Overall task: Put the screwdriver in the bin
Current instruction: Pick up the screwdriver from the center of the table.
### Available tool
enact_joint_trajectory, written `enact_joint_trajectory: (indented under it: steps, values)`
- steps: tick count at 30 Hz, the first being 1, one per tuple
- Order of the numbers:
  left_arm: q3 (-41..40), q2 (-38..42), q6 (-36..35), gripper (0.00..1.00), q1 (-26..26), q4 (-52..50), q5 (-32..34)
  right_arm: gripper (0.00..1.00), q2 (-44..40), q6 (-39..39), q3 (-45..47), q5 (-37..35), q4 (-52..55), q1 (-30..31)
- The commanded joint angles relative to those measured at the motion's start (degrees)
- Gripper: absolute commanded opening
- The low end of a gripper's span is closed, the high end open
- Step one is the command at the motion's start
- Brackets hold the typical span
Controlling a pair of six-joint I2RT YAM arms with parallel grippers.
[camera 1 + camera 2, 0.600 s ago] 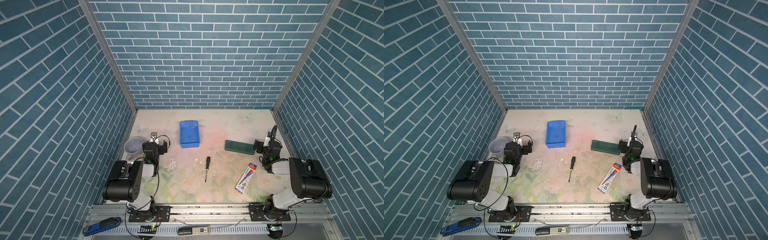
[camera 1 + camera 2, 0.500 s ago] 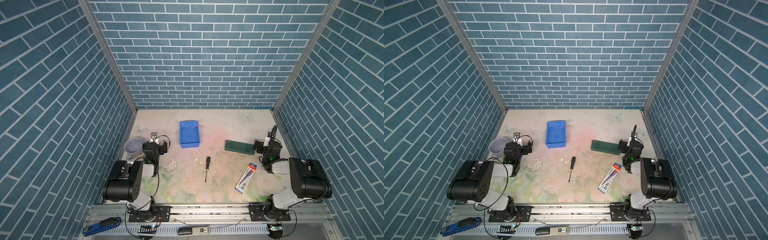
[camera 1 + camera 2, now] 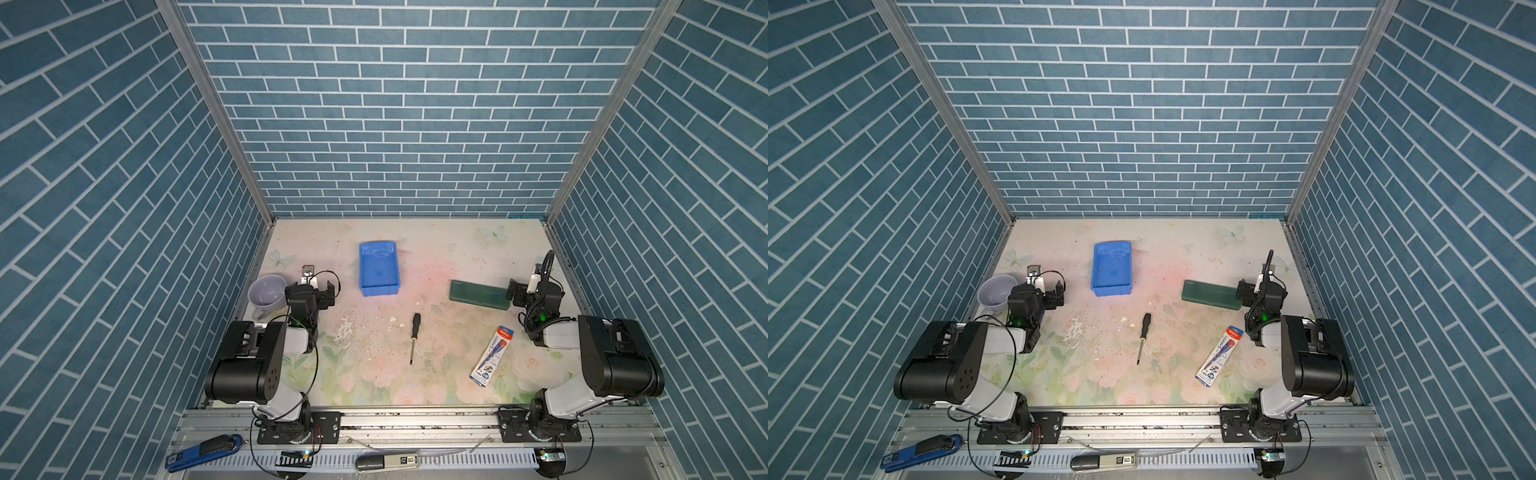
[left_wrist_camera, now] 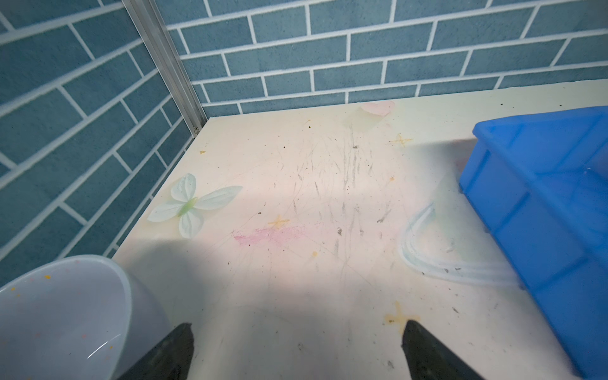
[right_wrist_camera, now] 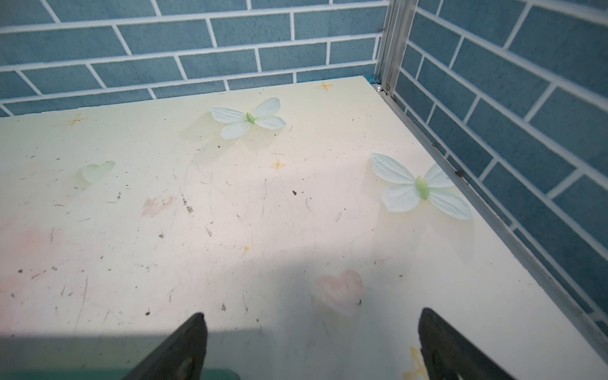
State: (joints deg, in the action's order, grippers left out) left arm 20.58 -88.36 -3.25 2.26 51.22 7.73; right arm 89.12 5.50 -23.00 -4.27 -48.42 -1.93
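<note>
Black-handled, the screwdriver (image 3: 414, 332) lies flat near the bin (image 3: 380, 289), on its robot-facing side, handle toward it. The left gripper (image 4: 297, 329) and right gripper (image 5: 314, 316) gape fully, empty. Descend over the handle; close squarely across it.

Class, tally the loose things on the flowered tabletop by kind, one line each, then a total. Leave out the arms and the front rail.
Open containers: 2, the bin and the mug
Hand tools: 1, the screwdriver
Flat cases: 1, the dark green case
Packaged pens: 1, the pen pack
Total: 5
</note>
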Motion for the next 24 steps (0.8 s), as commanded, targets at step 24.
enact_joint_trajectory:
  steps: [24]
  values:
    - [3.0, 19.9, 0.0, 1.00, 9.9, -21.0, 17.8, 0.99, -13.0, -4.2, 3.2, 3.5, 4.7, 0.7]
